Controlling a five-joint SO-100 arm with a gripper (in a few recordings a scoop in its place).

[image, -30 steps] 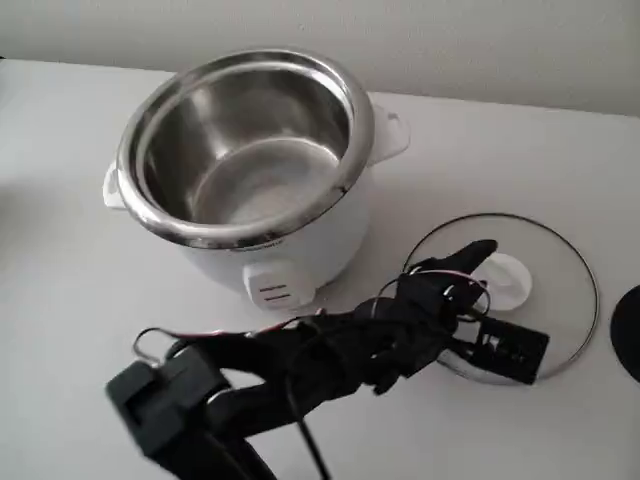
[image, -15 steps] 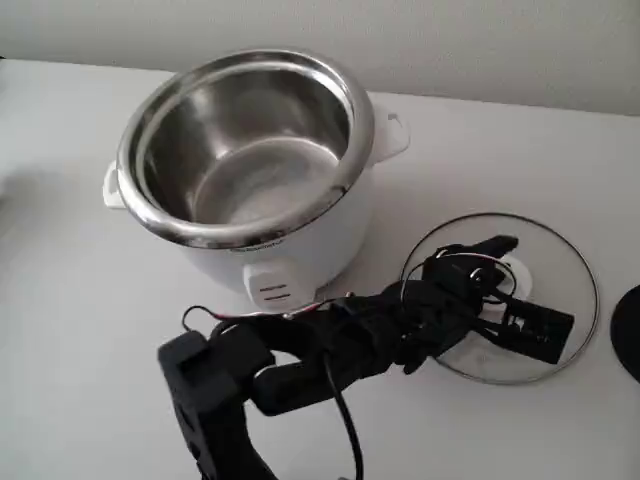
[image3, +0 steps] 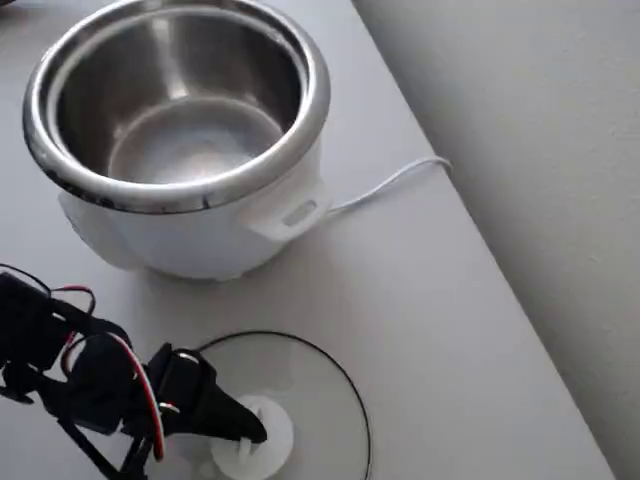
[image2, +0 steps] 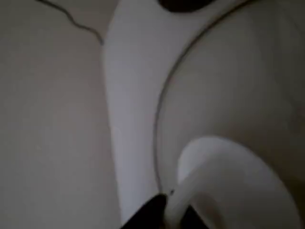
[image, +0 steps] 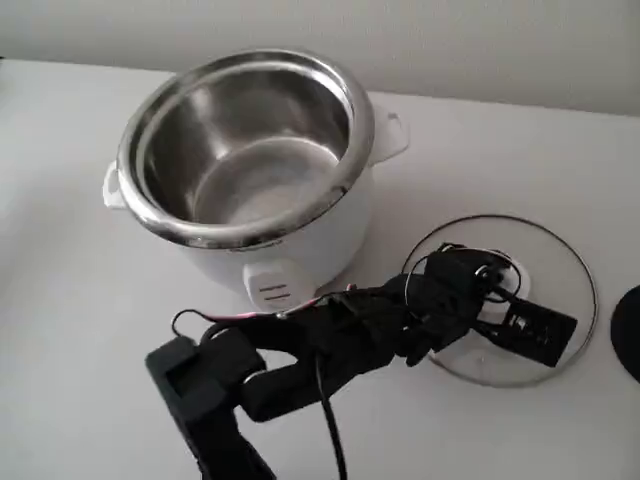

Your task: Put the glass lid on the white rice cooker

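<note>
The white rice cooker (image: 300, 250) (image3: 200, 235) stands open on the table, its steel inner pot bare. To its right in the fixed view the glass lid (image: 550, 270) (image3: 320, 390) (image2: 228, 86) lies flat on the table. My black gripper (image: 487, 275) (image3: 245, 432) is down over the lid's white knob (image3: 262, 447) (image2: 228, 176), and its jaws look closed on the knob's edge. A dark fingertip (image2: 151, 213) touches the knob's rim in the wrist view. In the fixed view the gripper covers part of the knob.
A black round object (image: 630, 332) (image2: 183, 5) lies at the table's right edge, just beyond the lid. The cooker's white cord (image3: 390, 182) runs toward the table edge (image3: 480, 240), which crosses the overhead view diagonally. Bare table lies left of the cooker.
The gripper reached farther over the lid, then its raised upper finger folded down onto the knob. The lid and the cooker have not moved.
</note>
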